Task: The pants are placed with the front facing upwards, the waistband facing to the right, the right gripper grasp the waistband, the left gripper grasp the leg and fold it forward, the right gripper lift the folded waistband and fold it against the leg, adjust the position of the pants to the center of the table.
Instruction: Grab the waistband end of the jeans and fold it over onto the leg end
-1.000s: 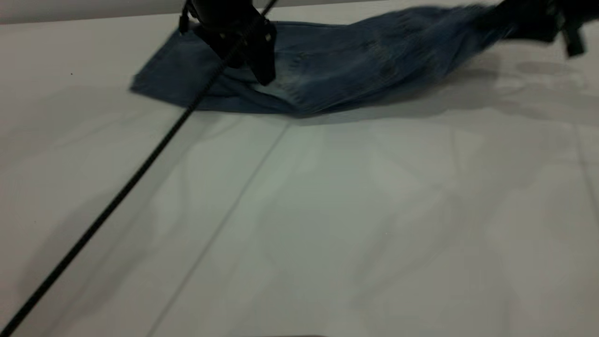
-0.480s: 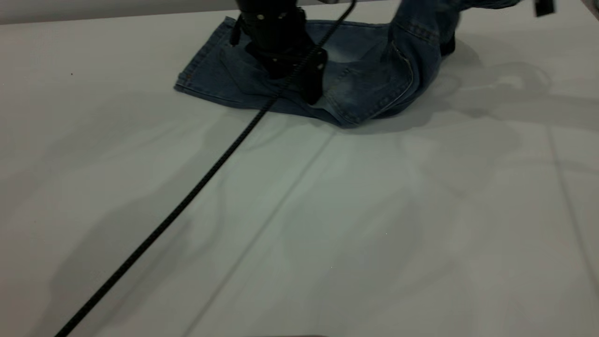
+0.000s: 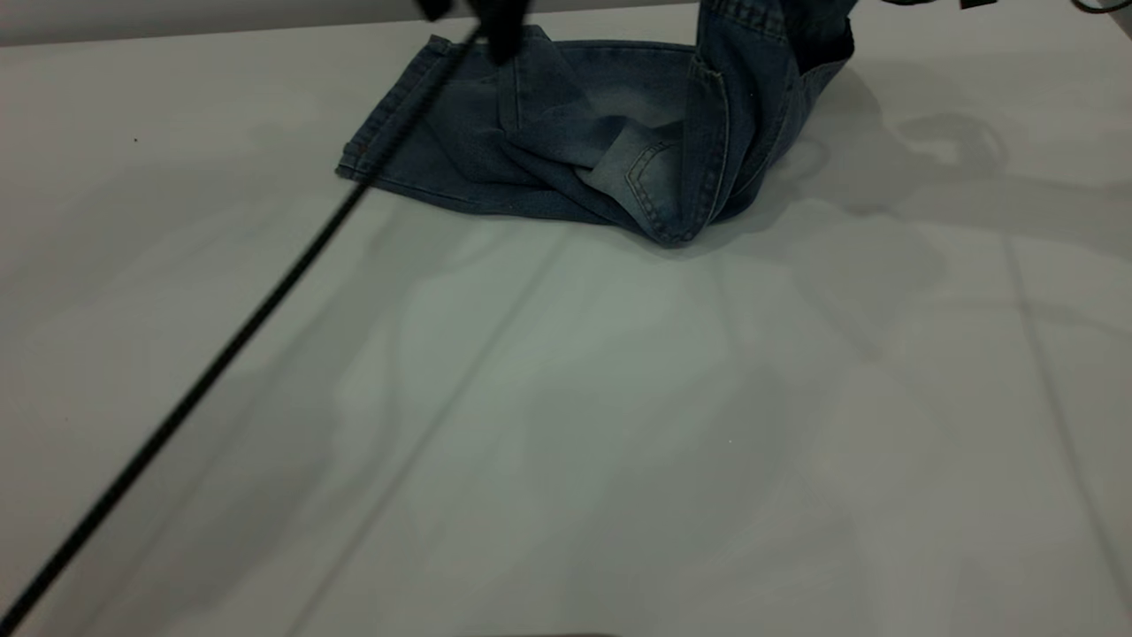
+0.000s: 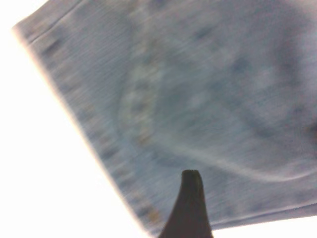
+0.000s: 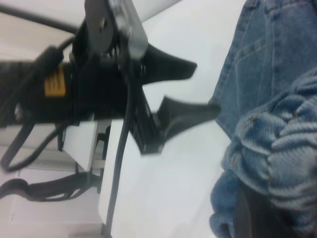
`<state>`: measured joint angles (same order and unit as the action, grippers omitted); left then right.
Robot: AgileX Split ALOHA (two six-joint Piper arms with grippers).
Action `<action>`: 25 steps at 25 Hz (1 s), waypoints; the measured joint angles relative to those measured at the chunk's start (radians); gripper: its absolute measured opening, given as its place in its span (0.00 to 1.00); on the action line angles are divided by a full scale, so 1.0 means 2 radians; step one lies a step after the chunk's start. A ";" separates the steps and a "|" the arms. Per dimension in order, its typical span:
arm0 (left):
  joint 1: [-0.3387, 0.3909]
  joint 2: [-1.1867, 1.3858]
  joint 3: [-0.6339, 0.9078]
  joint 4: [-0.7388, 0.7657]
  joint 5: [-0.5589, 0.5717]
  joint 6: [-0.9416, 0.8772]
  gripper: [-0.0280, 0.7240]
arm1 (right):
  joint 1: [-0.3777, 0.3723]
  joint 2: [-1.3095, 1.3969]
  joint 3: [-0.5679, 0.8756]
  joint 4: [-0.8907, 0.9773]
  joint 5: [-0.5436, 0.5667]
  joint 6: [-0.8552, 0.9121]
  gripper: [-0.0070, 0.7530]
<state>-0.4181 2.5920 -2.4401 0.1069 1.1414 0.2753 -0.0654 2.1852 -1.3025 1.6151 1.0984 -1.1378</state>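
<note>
We see the pants (image 3: 566, 150) lying at the far edge of the pale table (image 3: 619, 425), their waistband (image 5: 282, 144) end hoisted upright by the right gripper (image 5: 252, 215), clenched on the bunched denim. The left gripper (image 5: 190, 91) hangs released just above the leg end, fingers (image 5: 171, 67) apart, its black cable (image 3: 221, 345) slanting across the tabletop. Half a second ago that claw pressed on the leg; now it has risen clear, and the waistband stands steeper.

The left gripper (image 5: 190, 94) hovers raised, its fingers (image 5: 171, 64) parted and empty. The right gripper (image 5: 257, 215) is clamped on fabric, lifted high.
</note>
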 joint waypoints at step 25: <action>0.049 0.081 -0.003 -0.082 -0.027 -0.064 0.82 | 0.139 0.002 -0.122 0.016 -0.158 0.019 0.11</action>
<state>-0.3199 2.7541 -2.4452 -0.0578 1.0868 0.1481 0.2130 2.1892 -1.5474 1.6468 0.7822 -1.0994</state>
